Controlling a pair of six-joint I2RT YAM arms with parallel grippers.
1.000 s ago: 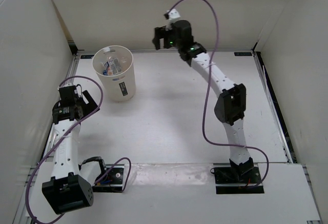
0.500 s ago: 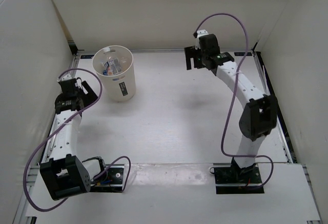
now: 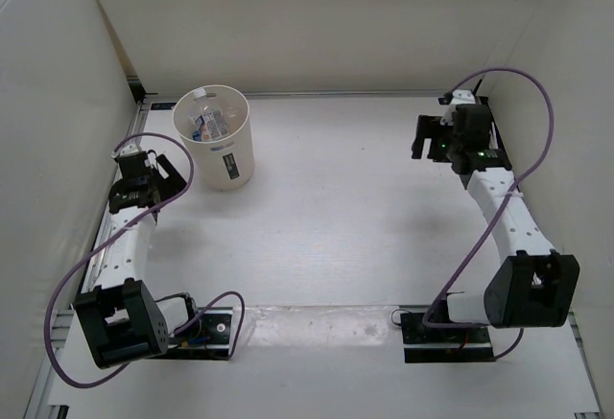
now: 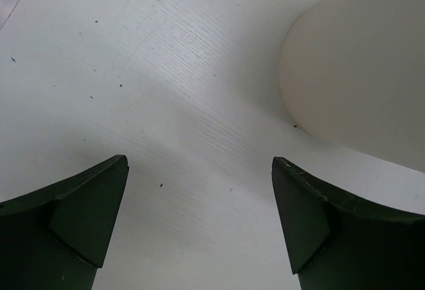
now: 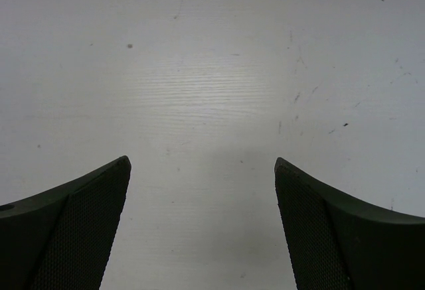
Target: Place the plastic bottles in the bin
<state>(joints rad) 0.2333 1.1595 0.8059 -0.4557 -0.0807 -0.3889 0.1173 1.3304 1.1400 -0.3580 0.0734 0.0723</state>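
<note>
The cream-white bin (image 3: 219,151) stands at the back left of the table. Plastic bottles (image 3: 207,124) lie inside it; I see clear ones with pale and blue labels. The orange bottle is not visible. My left gripper (image 3: 153,172) is open and empty, just left of the bin. In the left wrist view the bin's wall (image 4: 358,71) fills the upper right, and the gripper (image 4: 199,164) is over bare table. My right gripper (image 3: 426,139) is open and empty at the far right, also open in the right wrist view (image 5: 202,164).
White walls enclose the table on the left, back and right. A metal rail (image 3: 106,237) runs along the left edge. Both arm bases (image 3: 446,328) sit at the near edge.
My right arm has swung from the back middle to the far right and folded back. My left arm has moved only a little. The bin has not moved.
</note>
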